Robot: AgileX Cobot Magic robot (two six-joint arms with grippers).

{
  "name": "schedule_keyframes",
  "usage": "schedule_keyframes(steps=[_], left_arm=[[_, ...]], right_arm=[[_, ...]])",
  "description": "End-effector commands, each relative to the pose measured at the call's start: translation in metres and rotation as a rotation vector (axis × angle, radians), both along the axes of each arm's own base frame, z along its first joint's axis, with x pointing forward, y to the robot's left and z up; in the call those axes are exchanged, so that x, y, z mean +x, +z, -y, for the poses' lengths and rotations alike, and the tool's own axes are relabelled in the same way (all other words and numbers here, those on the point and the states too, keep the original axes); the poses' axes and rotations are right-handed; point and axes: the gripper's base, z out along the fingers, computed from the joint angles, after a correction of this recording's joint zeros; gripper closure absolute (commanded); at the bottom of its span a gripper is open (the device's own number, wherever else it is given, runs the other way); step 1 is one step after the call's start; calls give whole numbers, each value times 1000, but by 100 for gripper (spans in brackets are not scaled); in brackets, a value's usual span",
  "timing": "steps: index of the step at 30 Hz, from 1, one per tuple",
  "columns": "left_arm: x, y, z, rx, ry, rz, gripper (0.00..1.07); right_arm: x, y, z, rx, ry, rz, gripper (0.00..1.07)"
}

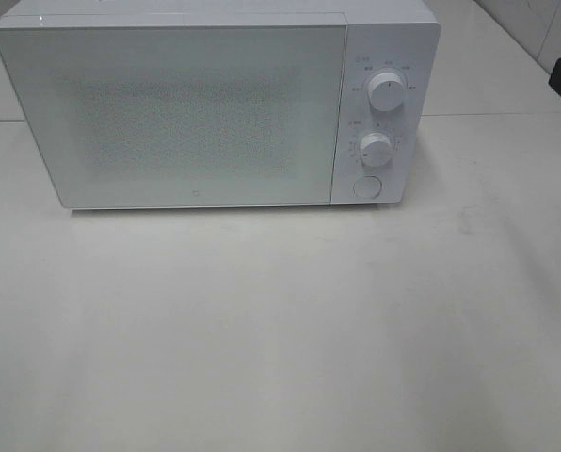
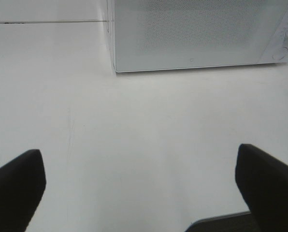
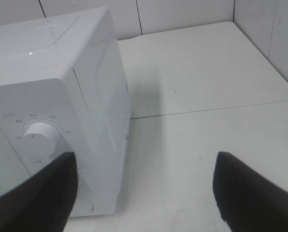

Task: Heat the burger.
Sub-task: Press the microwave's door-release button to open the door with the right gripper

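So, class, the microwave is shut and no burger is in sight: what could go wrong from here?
1. The door is frosted, so whether the burger is inside cannot be told; heating might run empty.
2. The right gripper, jaws open, points to the right of the upper knob; a sloppy approach could turn it wrongly.
3. Pushing the round button might slide the microwave on the table.

Your high camera faces the white boxy microwave oven (image 1: 168,113) head-on; both wrist cameras share it, ahead of the left gripper (image 2: 138,164), nearer the right gripper (image 3: 145,162).
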Motion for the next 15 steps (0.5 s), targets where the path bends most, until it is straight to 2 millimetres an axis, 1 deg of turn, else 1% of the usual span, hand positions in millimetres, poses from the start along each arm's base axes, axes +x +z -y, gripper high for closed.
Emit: schedule_keyframes(steps=[1, 2, 4, 5, 7, 8, 9, 10, 11, 12, 14, 15], left_arm=[[-2, 0, 0, -11, 1, 24, 6], [-2, 0, 0, -11, 1, 24, 6], [-2, 0, 0, -11, 1, 24, 6], [-2, 0, 0, -11, 1, 24, 6], [-2, 0, 0, -11, 1, 24, 6], [-2, 0, 0, -11, 1, 24, 6], [-2, 0, 0, -11, 1, 24, 6], [-2, 0, 0, -11, 1, 24, 6], [-2, 0, 0, -11, 1, 24, 6], [-2, 0, 0, -11, 1, 24, 6], [-2, 0, 0, -11, 1, 24, 6], [-2, 0, 0, -11, 1, 24, 6]], right_arm=[[5, -8, 2, -15, -14, 55, 32], [6, -15, 2, -30, -21, 77, 32], [7, -18, 3, -40, -27, 96, 32], [6, -25, 5, -56, -48, 131, 32], [6, -29, 6, -61, -61, 143, 32], [4, -35, 8, -61, -85, 150, 32], [4, -35, 8, -61, -85, 150, 32], [4, -39, 9, -62, -92, 146, 32], [2, -47, 10, -66, -99, 135, 32], [2, -47, 10, -66, -99, 135, 32], [-1, -54, 4, -69, -82, 132, 32], [-1, -54, 4, -69, -82, 132, 32]])
